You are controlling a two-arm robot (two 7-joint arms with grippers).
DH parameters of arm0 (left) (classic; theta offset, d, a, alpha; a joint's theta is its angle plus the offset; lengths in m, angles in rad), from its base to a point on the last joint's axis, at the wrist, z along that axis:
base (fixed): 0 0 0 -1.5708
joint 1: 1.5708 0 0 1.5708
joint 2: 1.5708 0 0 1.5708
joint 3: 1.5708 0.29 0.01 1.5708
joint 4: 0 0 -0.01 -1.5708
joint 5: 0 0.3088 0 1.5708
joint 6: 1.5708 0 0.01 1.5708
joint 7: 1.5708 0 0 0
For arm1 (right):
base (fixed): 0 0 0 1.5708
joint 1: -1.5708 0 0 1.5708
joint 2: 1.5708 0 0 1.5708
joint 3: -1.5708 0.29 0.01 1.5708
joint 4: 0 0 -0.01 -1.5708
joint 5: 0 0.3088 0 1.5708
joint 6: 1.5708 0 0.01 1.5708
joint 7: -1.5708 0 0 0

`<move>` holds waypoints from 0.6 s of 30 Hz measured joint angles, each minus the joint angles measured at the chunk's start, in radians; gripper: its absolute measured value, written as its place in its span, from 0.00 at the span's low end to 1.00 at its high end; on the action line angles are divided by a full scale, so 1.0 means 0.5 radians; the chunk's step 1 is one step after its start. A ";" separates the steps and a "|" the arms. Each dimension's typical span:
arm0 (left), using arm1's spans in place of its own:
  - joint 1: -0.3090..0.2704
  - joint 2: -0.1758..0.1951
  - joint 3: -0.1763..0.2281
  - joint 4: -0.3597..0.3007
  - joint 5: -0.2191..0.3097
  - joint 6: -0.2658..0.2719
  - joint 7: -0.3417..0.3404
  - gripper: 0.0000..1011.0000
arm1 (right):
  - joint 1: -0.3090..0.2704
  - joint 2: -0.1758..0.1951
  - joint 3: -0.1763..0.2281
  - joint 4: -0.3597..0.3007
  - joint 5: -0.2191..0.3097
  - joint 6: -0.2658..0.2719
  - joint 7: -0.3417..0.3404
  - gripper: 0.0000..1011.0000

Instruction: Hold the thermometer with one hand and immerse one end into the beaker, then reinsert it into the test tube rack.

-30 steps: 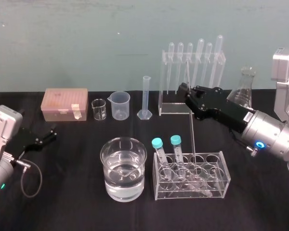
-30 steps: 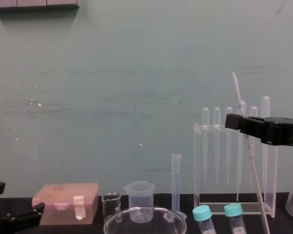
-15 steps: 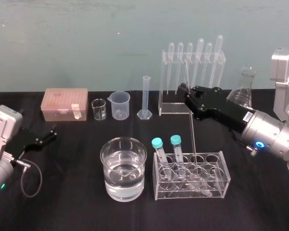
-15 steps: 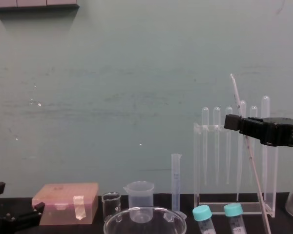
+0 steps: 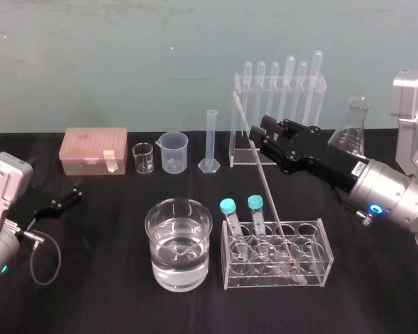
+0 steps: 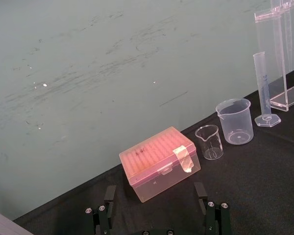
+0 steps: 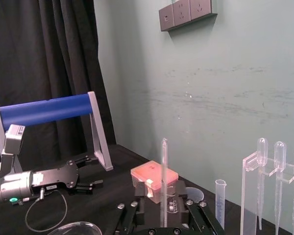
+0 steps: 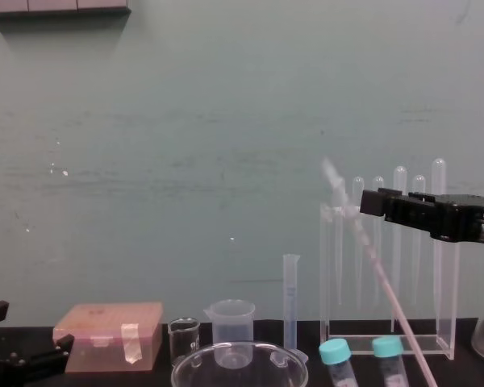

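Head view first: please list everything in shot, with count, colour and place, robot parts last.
thermometer: one, clear, tilted, foot in the low tube rack
low tube rack: one, clear, front centre-right
capped tubes: two, teal caps, in that rack
beaker: one, clear, water inside, front centre
pipette stand: one, clear, back
pipettes: six, clear, hanging in the stand
measuring cylinder: one, clear, left of stand
plastic jug: one, translucent, back
small beaker: one, clear, back
box: one, pink, back left
flask: one, clear, behind the right arm
tablecloth: one, black, under everything
right tool: black, opening, releasing the thermometer
left tool: black, open, parked at left
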 joint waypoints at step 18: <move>0.000 0.000 0.000 0.000 0.000 0.000 0.000 1.00 | -0.035 -0.024 0.066 -0.028 -0.040 -0.079 -0.130 0.91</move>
